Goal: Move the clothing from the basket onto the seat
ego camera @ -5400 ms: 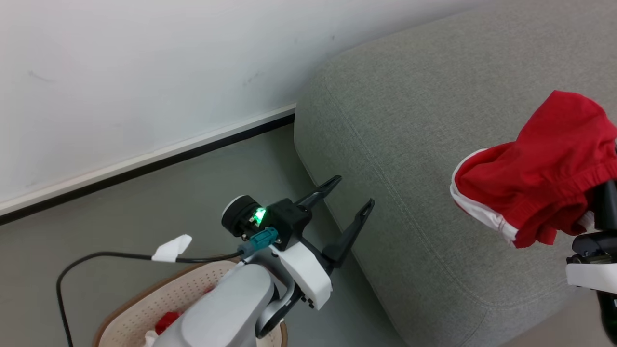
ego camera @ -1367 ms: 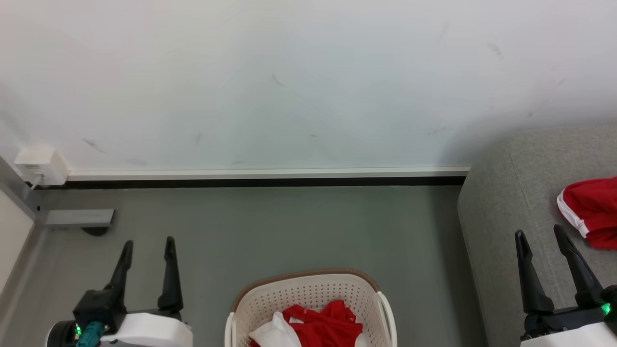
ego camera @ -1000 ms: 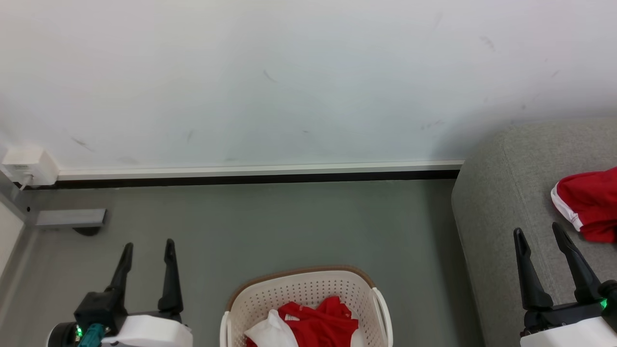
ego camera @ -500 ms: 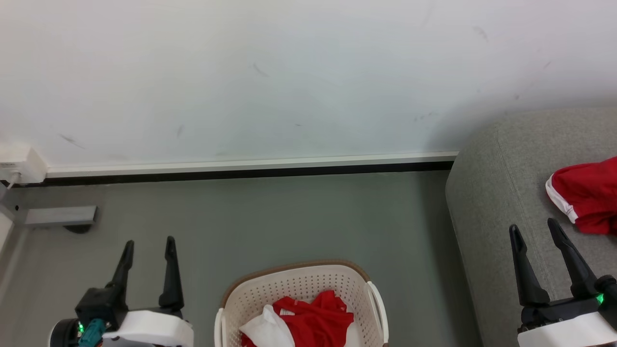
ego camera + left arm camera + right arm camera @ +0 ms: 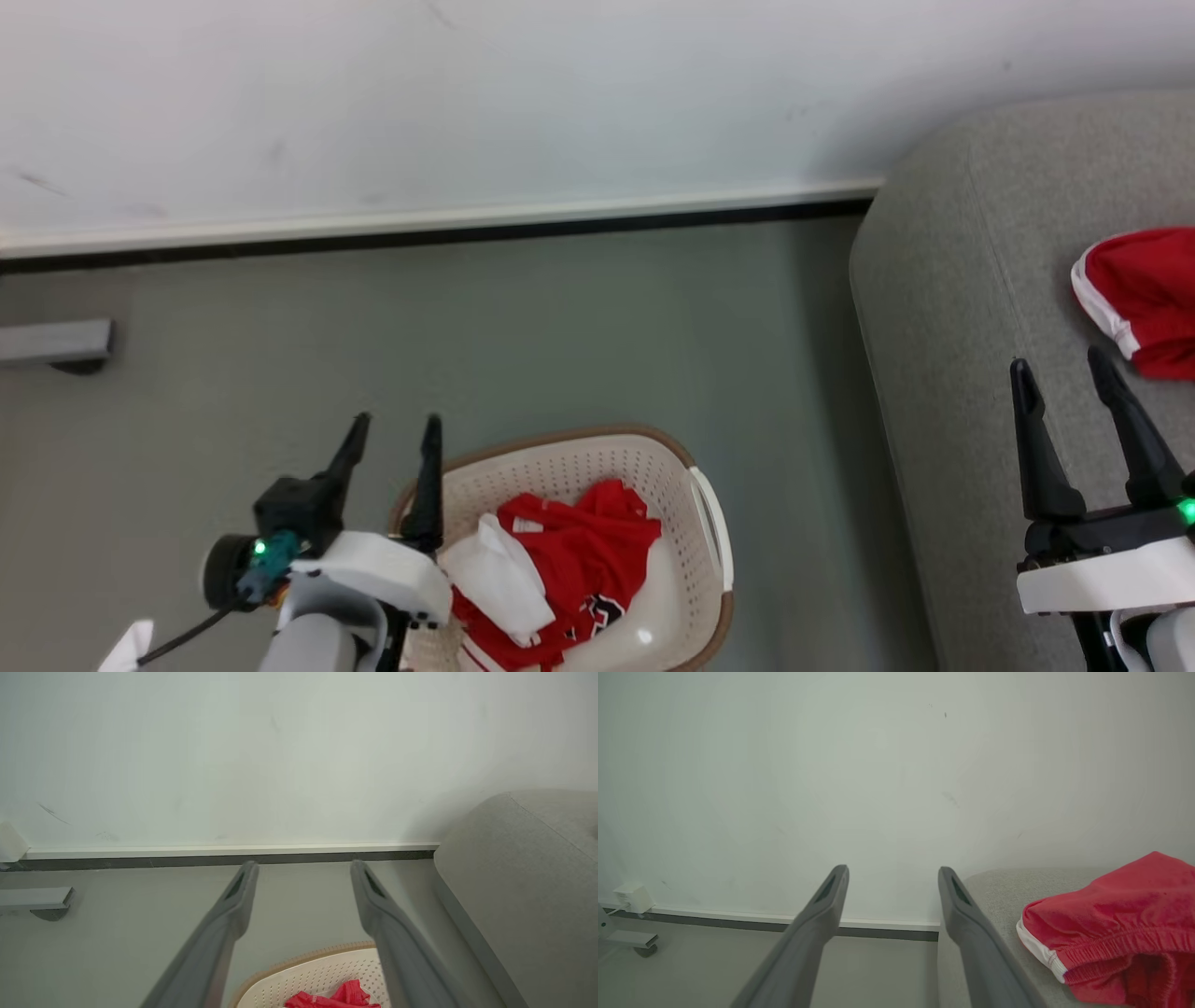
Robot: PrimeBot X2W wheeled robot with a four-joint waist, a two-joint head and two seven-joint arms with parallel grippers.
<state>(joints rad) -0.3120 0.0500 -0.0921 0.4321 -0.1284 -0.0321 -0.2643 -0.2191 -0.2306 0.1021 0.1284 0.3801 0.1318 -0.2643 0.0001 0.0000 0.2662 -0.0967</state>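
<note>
The cream basket with a brown rim stands on the floor at the bottom centre. A red garment with dark numerals and white fabric lies inside it. My left gripper is open and empty over the basket's left rim; the left wrist view shows the basket below its fingers. A second red garment with white trim lies on the grey sofa at the right. My right gripper is open and empty above the sofa, just left of that garment.
A white wall with a dark skirting strip runs along the back. A grey bracket sits on the floor at the far left. Bare grey floor lies between the basket and the wall.
The camera has tilted down, showing more of the basket. My left gripper has moved left to the basket's left rim. The right gripper has moved across and down, and opened.
</note>
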